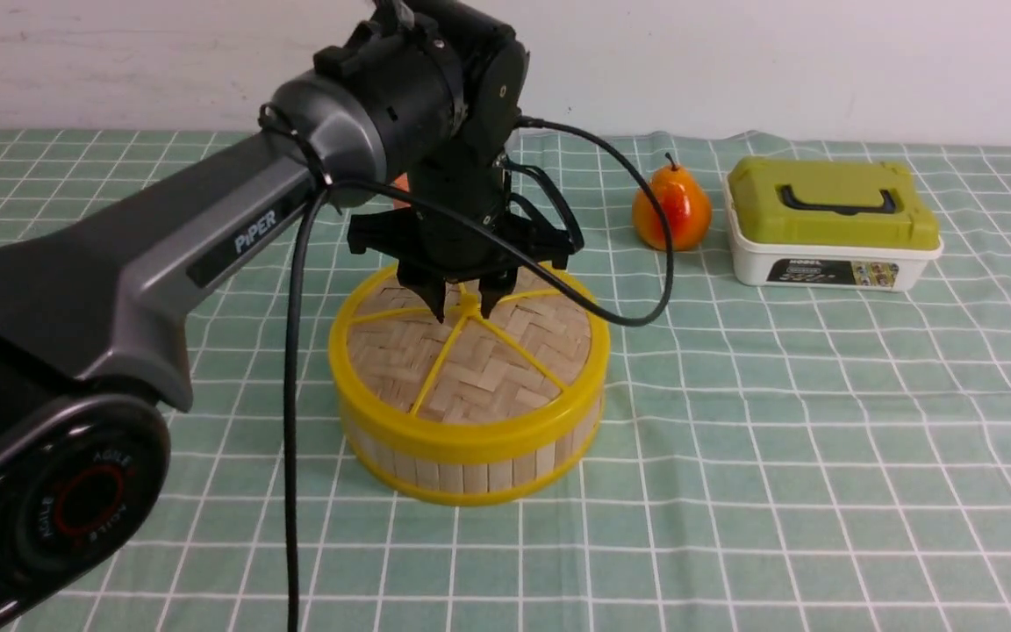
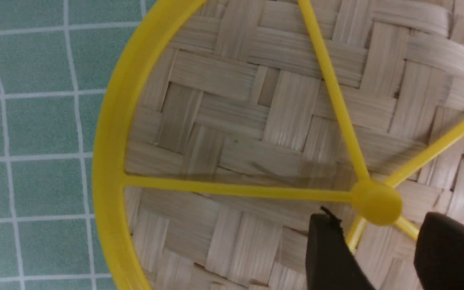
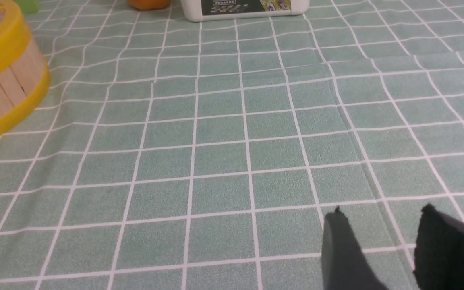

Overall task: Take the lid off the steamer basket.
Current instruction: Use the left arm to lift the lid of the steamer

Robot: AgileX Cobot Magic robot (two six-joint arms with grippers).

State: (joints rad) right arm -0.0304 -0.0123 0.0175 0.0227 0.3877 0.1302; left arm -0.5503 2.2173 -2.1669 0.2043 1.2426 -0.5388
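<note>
Left gripper (image 1: 468, 309), fingers apart about the knob (image 1: 469, 305) of the lid (image 1: 505, 355), which covers the steamer basket (image 1: 470, 472) at near left. Shallow closure risks slipping off the knob.

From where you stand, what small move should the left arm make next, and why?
I'd probably ease the left claw slightly lower, then close it on the centre knob. Its fingers look open on either side of the knob without gripping it, and the lid still covers the steamer basket.
</note>
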